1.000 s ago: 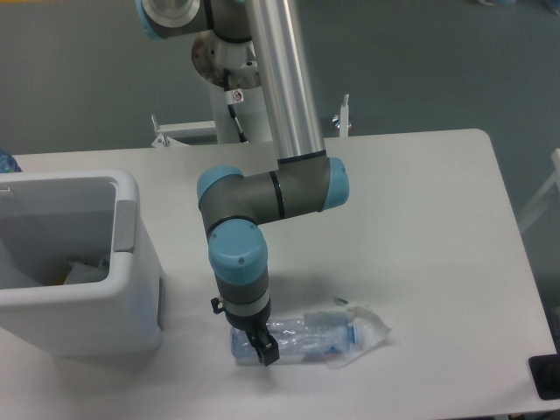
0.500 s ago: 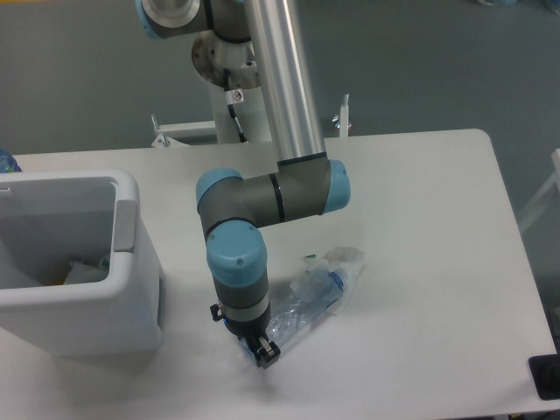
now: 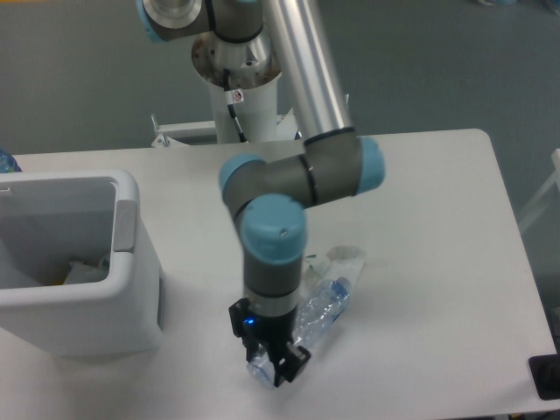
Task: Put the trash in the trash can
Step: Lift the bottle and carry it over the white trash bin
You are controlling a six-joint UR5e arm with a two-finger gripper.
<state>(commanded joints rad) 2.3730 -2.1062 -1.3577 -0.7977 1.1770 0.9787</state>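
My gripper (image 3: 269, 367) points down near the table's front edge and is shut on the lower end of the crushed blue-tinted plastic bottle (image 3: 318, 306). The bottle slants up and to the right from the fingers, lifted off the table at the gripped end. A crumpled translucent white wrapper (image 3: 343, 259) clings around the bottle's upper end. The white trash can (image 3: 131, 289) stands at the left of the table, well apart from the gripper, with some pale crumpled pieces inside.
The arm's elbow and blue-capped joints (image 3: 273, 229) hang over the table's middle. The robot base (image 3: 236, 61) stands behind the table. A dark object (image 3: 547, 376) sits past the table's right front corner.
The bottle swung from lying flat to slanting upward and rose off the table with my gripper shut on its end. The arm's wrist shifted right and toward the camera.
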